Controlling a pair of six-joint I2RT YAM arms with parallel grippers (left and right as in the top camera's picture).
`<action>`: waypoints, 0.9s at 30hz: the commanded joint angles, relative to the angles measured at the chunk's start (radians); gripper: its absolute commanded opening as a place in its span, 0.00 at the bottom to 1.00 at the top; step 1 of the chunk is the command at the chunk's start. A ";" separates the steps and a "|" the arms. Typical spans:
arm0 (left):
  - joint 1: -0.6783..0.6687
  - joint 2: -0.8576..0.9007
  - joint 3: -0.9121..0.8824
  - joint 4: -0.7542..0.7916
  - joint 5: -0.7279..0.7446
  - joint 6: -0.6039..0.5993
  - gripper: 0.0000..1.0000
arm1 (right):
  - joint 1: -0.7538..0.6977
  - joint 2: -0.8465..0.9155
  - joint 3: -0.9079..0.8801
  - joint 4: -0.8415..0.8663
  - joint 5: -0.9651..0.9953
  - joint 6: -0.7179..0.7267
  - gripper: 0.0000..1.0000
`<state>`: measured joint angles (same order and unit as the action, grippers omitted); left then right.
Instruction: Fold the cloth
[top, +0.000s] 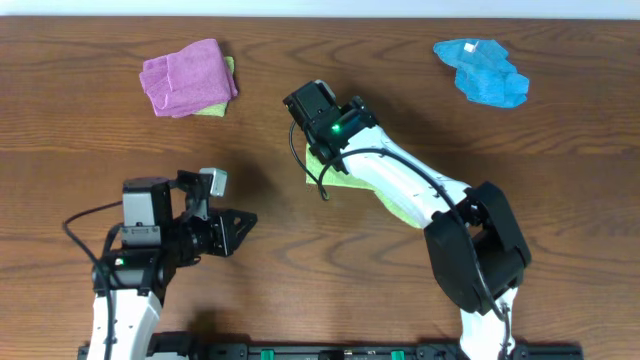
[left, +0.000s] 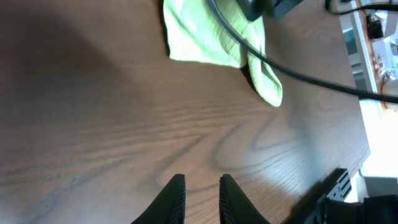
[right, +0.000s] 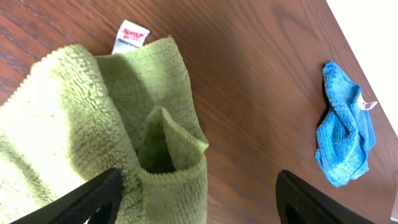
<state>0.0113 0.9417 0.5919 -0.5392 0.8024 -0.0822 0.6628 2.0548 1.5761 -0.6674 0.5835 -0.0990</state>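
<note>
Cloth: the green cloth (top: 335, 180) lies near the centre of the table (top: 560, 200), partly doubled. One corner stands up in a loose pleat and a white label (right: 134, 32) shows at its far edge.
Right tool: the right tool (right: 198, 193) hangs over the cloth with fingers spread wide, gripping nothing; it looks placed to take the raised edge.
Left tool: the left tool (left: 202, 196) is at 8 o'clock from the cloth, well apart, fingers nearly together and empty. It is moving.
Other cloths: a pink cloth (top: 188, 78) at 10 o'clock and a blue cloth (top: 482, 72) at 2 o'clock, both clear of the work.
Progress: the fold looks untidy and unfinished.
</note>
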 joint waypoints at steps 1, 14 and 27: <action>0.001 0.018 -0.042 0.048 0.045 -0.035 0.22 | -0.016 0.005 0.016 -0.010 0.014 -0.007 0.78; 0.000 0.052 -0.055 0.090 0.045 -0.045 0.28 | -0.064 0.005 0.017 -0.063 0.014 -0.007 0.75; -0.068 0.150 -0.055 0.212 0.029 -0.065 0.33 | -0.064 0.005 0.065 -0.066 0.016 -0.015 0.75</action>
<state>-0.0261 1.0500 0.5400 -0.3618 0.8307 -0.1326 0.6014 2.0548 1.6215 -0.7322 0.5835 -0.0994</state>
